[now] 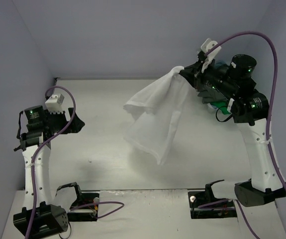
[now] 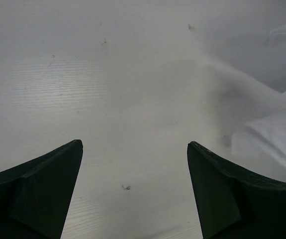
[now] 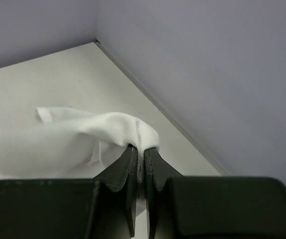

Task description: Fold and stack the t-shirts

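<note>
A white t-shirt (image 1: 155, 113) hangs in the air over the table's middle right, pinched at its top edge by my right gripper (image 1: 183, 72). In the right wrist view the cloth (image 3: 78, 137) bulges over the shut gripper (image 3: 143, 148) and drapes away to the left. A bit of bright green cloth (image 1: 224, 106) peeks out behind the right arm. My left gripper (image 1: 79, 122) hovers low at the table's left, wide open with nothing between its fingers (image 2: 217, 184); it points toward the hanging shirt, whose lower edge (image 2: 274, 137) shows at the right.
The pale table (image 1: 103, 144) is bounded by lavender walls at the back and sides. A purple cable (image 1: 262, 40) arcs above the right arm. The arm bases stand at the near edge.
</note>
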### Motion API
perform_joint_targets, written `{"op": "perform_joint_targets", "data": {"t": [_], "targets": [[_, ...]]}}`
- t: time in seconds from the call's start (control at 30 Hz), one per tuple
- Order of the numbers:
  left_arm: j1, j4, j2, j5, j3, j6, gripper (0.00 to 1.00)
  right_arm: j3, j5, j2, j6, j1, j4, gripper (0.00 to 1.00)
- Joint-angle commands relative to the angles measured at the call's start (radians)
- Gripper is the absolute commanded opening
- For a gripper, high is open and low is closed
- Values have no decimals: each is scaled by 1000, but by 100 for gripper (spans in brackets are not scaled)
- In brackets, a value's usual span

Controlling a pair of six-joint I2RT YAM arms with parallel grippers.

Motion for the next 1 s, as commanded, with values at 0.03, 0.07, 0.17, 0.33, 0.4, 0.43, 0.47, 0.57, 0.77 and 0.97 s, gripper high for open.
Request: {"op": "perform_joint_targets", "data": {"t": [0.03, 0.07, 0.17, 0.33, 0.4, 0.43, 0.47, 0.57, 0.77, 0.97], "targets": [[11, 43, -16, 10, 12, 4, 80, -69, 34, 30, -25, -1, 69, 0], [9, 43, -13, 12, 14, 4, 80, -130, 45, 45, -33, -1, 84, 0], [11, 40, -9, 17, 17, 2, 80, -235, 88, 101, -48, 1, 113, 1], [9, 34, -7, 20, 19, 2, 80, -483, 282, 238, -63, 10, 216, 48], [11, 32, -2, 26, 22, 2, 80, -525, 382, 310, -53, 8, 276, 54], [11, 29, -2, 27, 22, 2, 80, -562, 414, 327, -42, 10, 301, 56], [11, 29, 1, 30, 23, 2, 80, -573, 440, 349, -36, 10, 333, 56], [9, 26, 14, 40, 29, 2, 80, -599, 477, 359, -8, 17, 361, 57], [3, 21, 65, 131, 52, 8, 80, -606, 465, 291, 21, 56, 329, 58], [-112, -14, 140, 101, 95, 91, 80, -648, 344, 177, -23, 132, 247, 57]]}}
